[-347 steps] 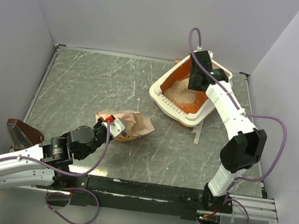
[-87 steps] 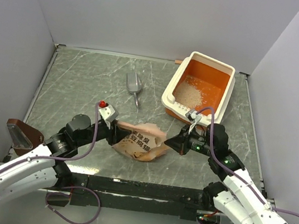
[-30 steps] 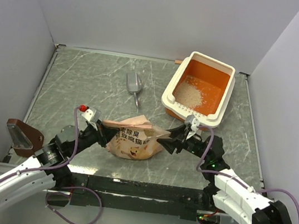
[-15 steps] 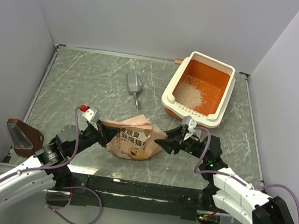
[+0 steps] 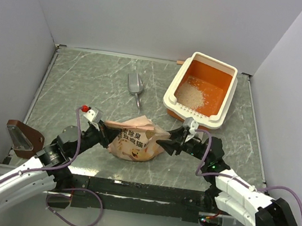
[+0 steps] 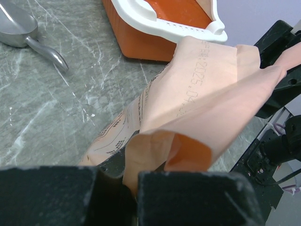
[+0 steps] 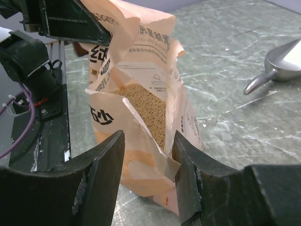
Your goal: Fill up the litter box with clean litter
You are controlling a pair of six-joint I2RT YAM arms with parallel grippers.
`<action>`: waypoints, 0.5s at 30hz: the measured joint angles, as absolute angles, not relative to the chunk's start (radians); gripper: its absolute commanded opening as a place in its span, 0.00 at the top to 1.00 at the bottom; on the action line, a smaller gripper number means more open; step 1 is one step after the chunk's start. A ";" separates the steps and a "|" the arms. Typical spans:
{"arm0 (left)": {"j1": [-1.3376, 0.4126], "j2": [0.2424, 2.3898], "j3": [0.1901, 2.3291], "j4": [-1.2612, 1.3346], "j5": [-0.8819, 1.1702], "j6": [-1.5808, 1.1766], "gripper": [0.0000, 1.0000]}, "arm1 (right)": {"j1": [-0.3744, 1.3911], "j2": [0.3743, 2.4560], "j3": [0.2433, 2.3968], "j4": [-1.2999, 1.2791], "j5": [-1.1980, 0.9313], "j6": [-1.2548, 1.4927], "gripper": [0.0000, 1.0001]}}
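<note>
Paper bag point(image 5: 135, 143), corner in clamped left fingers point(image 6: 188, 197); right fingers point(image 7: 101, 179) astride mouth, grip unclear; litter point(image 7: 146, 110) inside, right-wrist view only.

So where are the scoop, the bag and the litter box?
scoop point(image 5: 134, 84), top view, on its bowl.
bag point(image 5: 134, 143), top view, on its printed face.
litter box point(image 5: 176, 85), top view, on its white rim.

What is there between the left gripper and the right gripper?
The paper bag: the left gripper is shut on one edge, the right gripper has open jaws astride the other. The top view shows this best.
</note>
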State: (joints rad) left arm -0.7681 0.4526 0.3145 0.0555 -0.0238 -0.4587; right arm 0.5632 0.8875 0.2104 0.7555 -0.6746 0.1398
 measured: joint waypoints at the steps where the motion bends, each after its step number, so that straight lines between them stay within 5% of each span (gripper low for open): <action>1: -0.768 0.453 0.315 0.056 -0.024 -0.459 0.99 | 0.563 0.891 0.210 0.757 -0.675 0.140 0.51; 10: -0.767 0.453 0.315 0.056 -0.023 -0.460 0.99 | 0.563 0.901 0.210 0.797 -0.674 0.165 0.59; 14: -0.767 0.455 0.315 0.056 -0.021 -0.466 0.99 | 0.563 0.901 0.208 0.836 -0.677 0.189 0.80; 15: -0.767 0.455 0.315 0.056 -0.020 -0.466 0.99 | 0.563 0.905 0.207 0.855 -0.679 0.203 0.95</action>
